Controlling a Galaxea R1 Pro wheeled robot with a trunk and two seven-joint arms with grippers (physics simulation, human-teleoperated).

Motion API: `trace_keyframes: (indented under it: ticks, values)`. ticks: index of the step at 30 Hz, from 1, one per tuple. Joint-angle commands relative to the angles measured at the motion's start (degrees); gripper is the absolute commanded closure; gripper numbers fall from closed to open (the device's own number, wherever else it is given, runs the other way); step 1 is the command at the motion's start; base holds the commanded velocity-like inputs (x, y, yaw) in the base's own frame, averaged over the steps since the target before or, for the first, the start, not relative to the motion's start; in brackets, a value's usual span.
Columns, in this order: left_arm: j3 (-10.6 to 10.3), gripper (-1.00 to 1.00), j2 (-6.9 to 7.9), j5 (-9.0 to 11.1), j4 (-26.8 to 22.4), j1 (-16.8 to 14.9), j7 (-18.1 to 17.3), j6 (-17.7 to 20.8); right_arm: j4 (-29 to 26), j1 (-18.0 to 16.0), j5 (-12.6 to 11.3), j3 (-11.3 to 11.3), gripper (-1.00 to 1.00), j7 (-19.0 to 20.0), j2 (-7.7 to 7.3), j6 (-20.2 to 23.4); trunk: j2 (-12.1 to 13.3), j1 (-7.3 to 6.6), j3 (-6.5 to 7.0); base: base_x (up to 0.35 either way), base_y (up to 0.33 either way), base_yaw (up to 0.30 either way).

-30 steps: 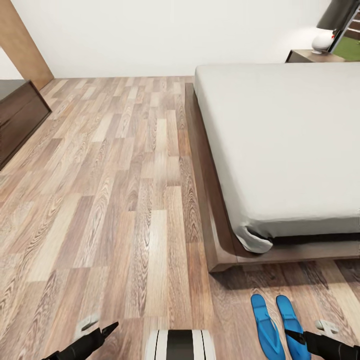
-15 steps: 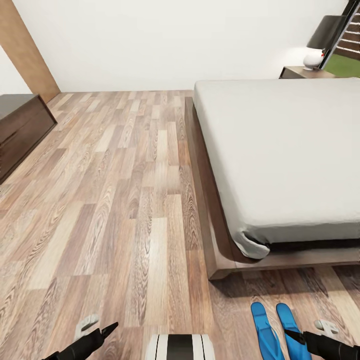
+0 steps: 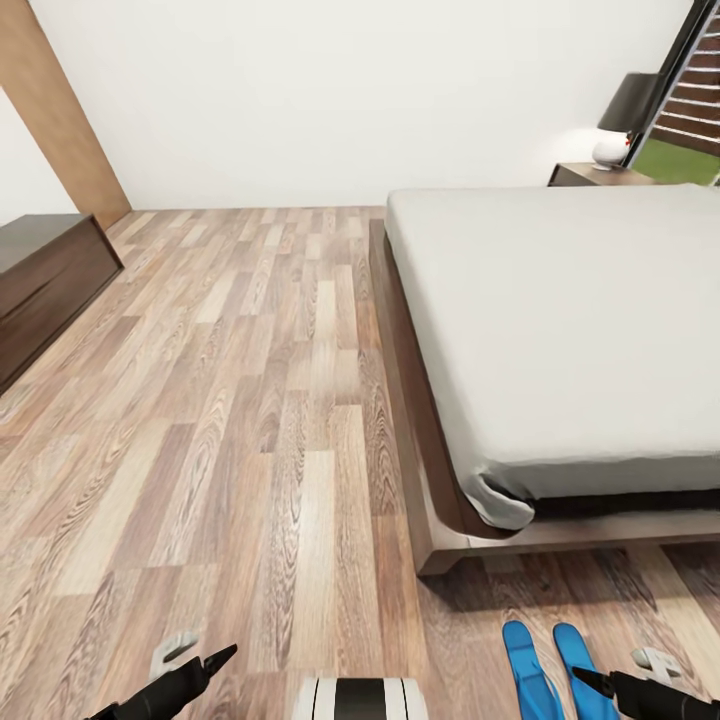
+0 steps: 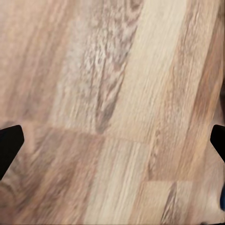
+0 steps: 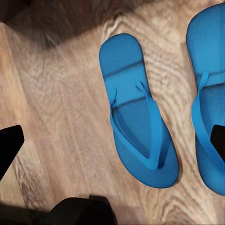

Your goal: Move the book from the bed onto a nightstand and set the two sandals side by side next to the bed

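Observation:
Two bright-blue sandals (image 3: 527, 665) lie side by side on the plank floor just off the bed's near corner. In the right wrist view one sandal (image 5: 138, 126) lies whole below the camera and the other (image 5: 208, 93) is cut by the picture's edge. My right gripper (image 5: 115, 140) hangs open above them, touching neither. My left gripper (image 4: 112, 140) is open over bare floor. The bed (image 3: 570, 320) has an off-white mattress on a dark wooden frame. A nightstand (image 3: 585, 175) stands at its far corner. The book is out of view.
A long low dark dresser (image 3: 45, 280) stands against the left wall. A lamp (image 3: 620, 120) sits on the nightstand, beside a dark-framed window (image 3: 690, 110). My base (image 3: 362, 698) shows at the bottom. Wide plank floor lies between dresser and bed.
The head camera has tilted up: the whole picture has slid down, showing more of the wall, nightstand and window. Sandals have kept their places; both grippers have moved with the camera.

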Motion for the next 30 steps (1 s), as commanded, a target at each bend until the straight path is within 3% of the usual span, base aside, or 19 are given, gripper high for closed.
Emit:
trace_keyframes:
  ticks: [1,12,16,30]
  values:
    - [0.12,-1.00,-0.01,0.46,0.01,-0.02,-0.20,0.58,0.09,-0.01,-0.33,-0.10,-1.00,0.18,-0.01,0.54,0.00,-0.03,0.19,0.000,0.000,0.000]
    - [0.07,-1.00,-0.07,0.44,0.01,-0.02,-0.07,0.50,1.18,-0.01,-0.31,-0.04,-1.00,-0.24,0.23,0.16,0.15,-0.32,2.63,0.000,0.000,0.000]
    - [0.02,-1.00,-0.16,0.40,0.01,-0.02,0.02,0.47,2.02,-0.01,-0.11,-0.14,-1.00,-0.37,2.74,0.08,0.20,-0.42,3.51,0.000,0.000,0.000]
    - [-0.18,-1.00,-0.52,0.37,0.08,-0.02,0.23,0.32,4.47,-0.01,0.11,-0.08,-1.00,-0.51,4.57,-0.13,0.39,-0.78,6.62,0.000,0.000,0.000]
